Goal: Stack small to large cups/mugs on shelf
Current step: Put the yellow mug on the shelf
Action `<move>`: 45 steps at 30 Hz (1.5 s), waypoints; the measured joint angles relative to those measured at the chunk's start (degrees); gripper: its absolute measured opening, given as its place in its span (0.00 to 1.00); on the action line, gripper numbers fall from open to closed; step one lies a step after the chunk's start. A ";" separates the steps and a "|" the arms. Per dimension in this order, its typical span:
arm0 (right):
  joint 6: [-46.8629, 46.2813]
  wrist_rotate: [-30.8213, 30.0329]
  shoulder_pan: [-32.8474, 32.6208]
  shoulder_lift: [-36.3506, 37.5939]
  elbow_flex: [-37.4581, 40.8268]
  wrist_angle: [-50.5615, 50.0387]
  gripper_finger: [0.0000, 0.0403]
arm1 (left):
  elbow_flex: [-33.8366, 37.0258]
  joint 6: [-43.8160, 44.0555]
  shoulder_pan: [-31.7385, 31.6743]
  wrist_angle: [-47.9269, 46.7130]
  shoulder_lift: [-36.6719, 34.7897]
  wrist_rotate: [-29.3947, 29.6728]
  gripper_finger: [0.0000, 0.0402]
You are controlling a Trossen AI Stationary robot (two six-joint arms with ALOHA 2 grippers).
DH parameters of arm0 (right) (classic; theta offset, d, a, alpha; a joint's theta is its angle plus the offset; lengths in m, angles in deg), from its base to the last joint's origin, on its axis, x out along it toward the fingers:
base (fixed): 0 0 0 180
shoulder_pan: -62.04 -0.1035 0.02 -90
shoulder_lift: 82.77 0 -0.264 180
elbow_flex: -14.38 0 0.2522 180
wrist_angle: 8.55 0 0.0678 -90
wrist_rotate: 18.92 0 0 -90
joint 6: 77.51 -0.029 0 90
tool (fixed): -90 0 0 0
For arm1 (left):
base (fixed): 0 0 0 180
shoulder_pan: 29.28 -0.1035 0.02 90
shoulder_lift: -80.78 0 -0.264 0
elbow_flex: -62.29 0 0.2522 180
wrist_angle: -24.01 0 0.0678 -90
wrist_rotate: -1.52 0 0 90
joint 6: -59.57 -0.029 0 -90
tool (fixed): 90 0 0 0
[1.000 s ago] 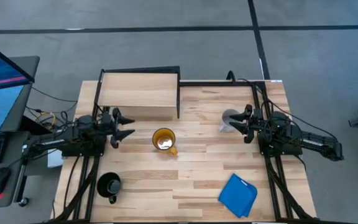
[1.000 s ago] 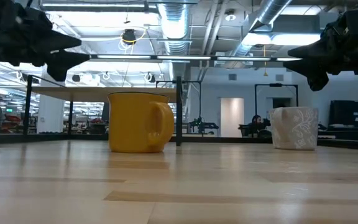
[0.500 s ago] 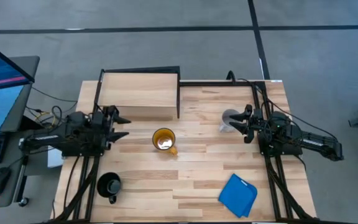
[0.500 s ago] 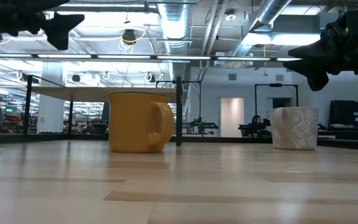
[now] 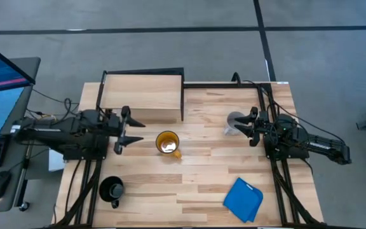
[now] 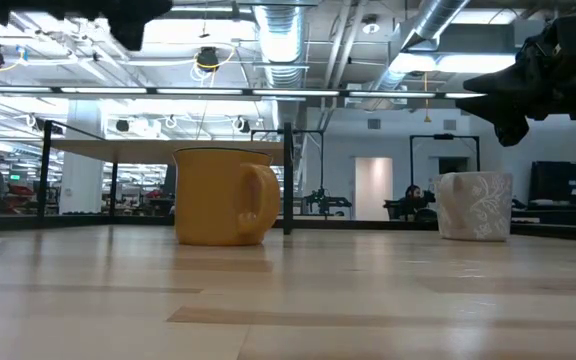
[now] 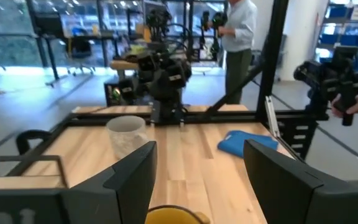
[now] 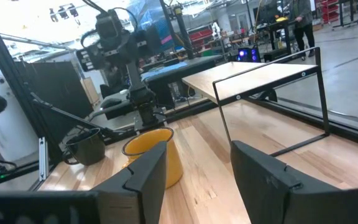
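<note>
Nothing stacked yet: shelf (image 5: 142, 95) bare, yellow-orange mug (image 5: 168, 143) just in front of it, pale mug (image 5: 236, 122) off to its right, black mug (image 5: 112, 189) well forward, left gripper (image 5: 134, 130) and right gripper (image 5: 236, 126) both half open, empty.

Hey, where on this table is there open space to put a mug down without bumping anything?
The shelf top is bare. Open wood runs between the yellow mug and the white mug, and along the near edge between the black mug and the blue cloth. It is tighter by the left gripper beside the yellow mug, and the right gripper over the white mug.
</note>
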 joint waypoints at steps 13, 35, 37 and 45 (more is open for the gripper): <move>0.02 0.00 -0.02 0.00 -0.02 0.00 0.50 | -12.22 18.46 6.42 -0.06 19.96 15.04 0.58; 0.02 0.00 -0.02 0.00 -0.01 0.02 0.50 | -35.90 56.58 18.27 -15.01 51.59 42.34 0.58; 0.02 0.00 -0.02 0.02 0.00 0.00 0.50 | -36.67 62.06 18.86 -16.37 53.78 41.64 0.58; 0.01 0.00 -0.02 -0.14 0.00 0.00 0.50 | -39.18 79.78 20.80 -16.44 63.60 34.35 0.58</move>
